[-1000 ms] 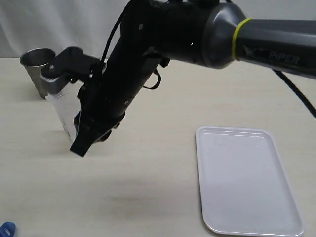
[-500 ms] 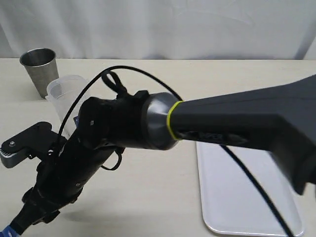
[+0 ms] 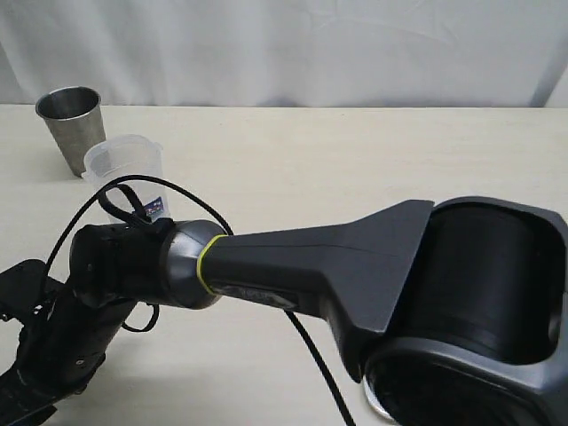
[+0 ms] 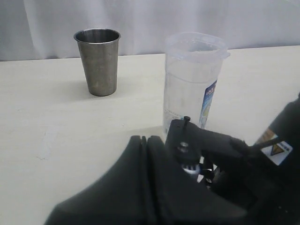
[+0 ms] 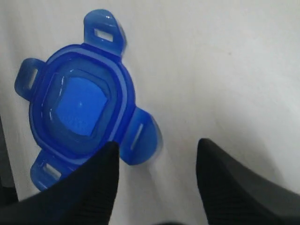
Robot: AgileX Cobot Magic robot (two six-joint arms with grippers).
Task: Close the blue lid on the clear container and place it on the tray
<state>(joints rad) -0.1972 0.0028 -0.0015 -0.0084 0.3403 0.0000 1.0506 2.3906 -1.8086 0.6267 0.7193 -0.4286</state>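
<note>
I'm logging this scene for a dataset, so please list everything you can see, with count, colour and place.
cup: one, grey metal, far left of the table, just beyond the container.
container: one, clear with a printed label, upright and open, beside the cup.
lid: one, blue, flat on the table, off the container.
table: one, pale beige, under everything.
curtain: one, white, behind the table.
right arm: one, black, reaching across to the near left.
right pincer: one, black, open over the lid's edge.
left pincer: one, black, shut, well back from the container.
</note>
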